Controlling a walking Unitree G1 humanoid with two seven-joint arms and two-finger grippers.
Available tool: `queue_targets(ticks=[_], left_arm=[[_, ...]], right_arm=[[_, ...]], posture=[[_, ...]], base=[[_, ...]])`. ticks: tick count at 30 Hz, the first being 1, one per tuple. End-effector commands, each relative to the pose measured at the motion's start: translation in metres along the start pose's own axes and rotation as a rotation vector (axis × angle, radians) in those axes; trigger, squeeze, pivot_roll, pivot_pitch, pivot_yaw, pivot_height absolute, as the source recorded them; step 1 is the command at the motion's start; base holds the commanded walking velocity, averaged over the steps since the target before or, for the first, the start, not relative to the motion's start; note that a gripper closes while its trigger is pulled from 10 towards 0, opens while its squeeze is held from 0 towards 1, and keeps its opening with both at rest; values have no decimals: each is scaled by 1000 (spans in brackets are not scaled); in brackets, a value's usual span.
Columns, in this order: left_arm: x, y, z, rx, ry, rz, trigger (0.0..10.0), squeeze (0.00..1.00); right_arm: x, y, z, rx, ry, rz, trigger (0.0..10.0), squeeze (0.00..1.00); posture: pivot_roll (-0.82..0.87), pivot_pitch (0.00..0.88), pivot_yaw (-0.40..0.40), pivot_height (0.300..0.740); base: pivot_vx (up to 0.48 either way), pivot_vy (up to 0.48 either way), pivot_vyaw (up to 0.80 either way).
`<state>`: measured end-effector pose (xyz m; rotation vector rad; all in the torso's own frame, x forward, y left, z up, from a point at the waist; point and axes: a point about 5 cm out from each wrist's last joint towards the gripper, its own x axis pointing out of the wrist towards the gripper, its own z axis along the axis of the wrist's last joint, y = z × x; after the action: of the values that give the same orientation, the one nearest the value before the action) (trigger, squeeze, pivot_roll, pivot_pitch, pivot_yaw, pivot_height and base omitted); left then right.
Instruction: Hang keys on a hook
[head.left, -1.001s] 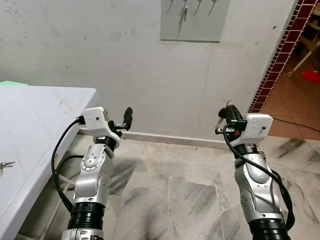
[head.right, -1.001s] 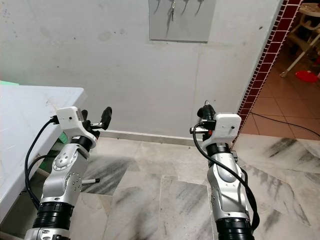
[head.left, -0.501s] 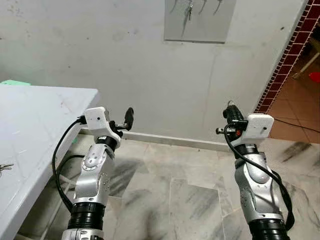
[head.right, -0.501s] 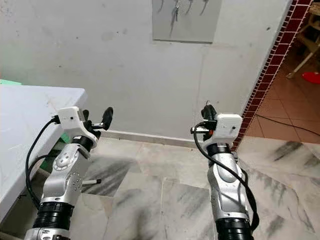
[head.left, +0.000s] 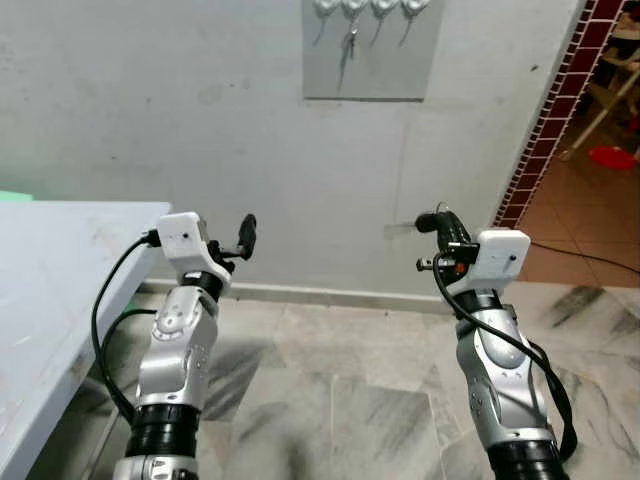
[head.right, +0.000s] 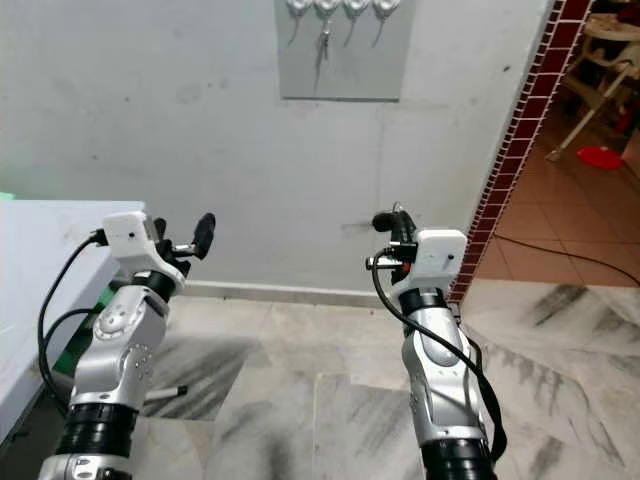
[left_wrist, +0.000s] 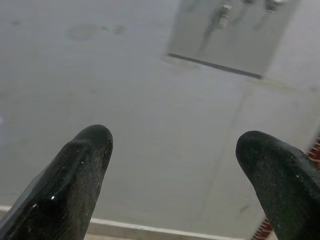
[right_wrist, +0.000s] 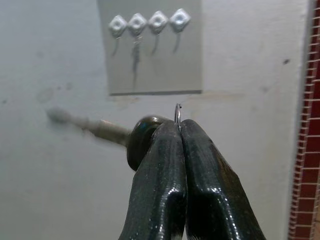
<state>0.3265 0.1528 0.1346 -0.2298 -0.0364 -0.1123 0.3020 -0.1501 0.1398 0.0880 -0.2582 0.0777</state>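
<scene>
The key (right_wrist: 92, 127) is held in the right gripper (right_wrist: 179, 131), whose two black fingers are pressed together on its ring, the ring's wire edge showing just above the fingertips and the blurred shank sticking out sideways; in the left eye view the same key (head.left: 400, 229) projects toward the wall from the raised right arm. Compared with a second ago, the whole head view has shifted: the hook plate (head.left: 372, 50) on the wall now shows its row of four hook mounts at the top, where earlier only the hanging tips were in frame, and the table (head.left: 60, 280) takes up less of the left side. This reads as the camera tilting up and turning, not as objects moving. One hook already carries a set of keys (head.left: 349, 40). The left gripper (left_wrist: 175, 175) is raised with its jaws wide and nothing between them. Judgement: the approach is under way and the key is not yet hung.
</scene>
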Motion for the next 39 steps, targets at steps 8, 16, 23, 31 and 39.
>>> queue_targets(ticks=[8, 16, 23, 31, 39], left_arm=[[1, -5, 0, 5, 4, -13, 10000, 0], [1, -4, 0, -1, 4, -5, 10000, 0], [1, -5, 0, 1, 5, -3, 10000, 0], [0, -5, -1, -3, 7, -2, 10000, 0], [0, -5, -1, -2, 10, -3, 10000, 0]], right_arm=[[-1, -7, 3, -11, -5, -13, 10000, 0], [-1, -6, 3, -12, -3, -7, 10000, 0], [-1, -6, 3, -11, -2, -5, 10000, 0], [-1, -6, 3, -11, 0, -2, 10000, 0], [-1, -6, 3, -11, 1, -2, 10000, 0]], posture=[[-15, 0, 21, 740], [-14, 0, 20, 740], [-13, 0, 18, 740], [-13, 0, 15, 740], [-13, 0, 14, 740]], base=[[332, 0, 0], [334, 0, 0], [348, 0, 0], [350, 0, 0], [350, 0, 0]])
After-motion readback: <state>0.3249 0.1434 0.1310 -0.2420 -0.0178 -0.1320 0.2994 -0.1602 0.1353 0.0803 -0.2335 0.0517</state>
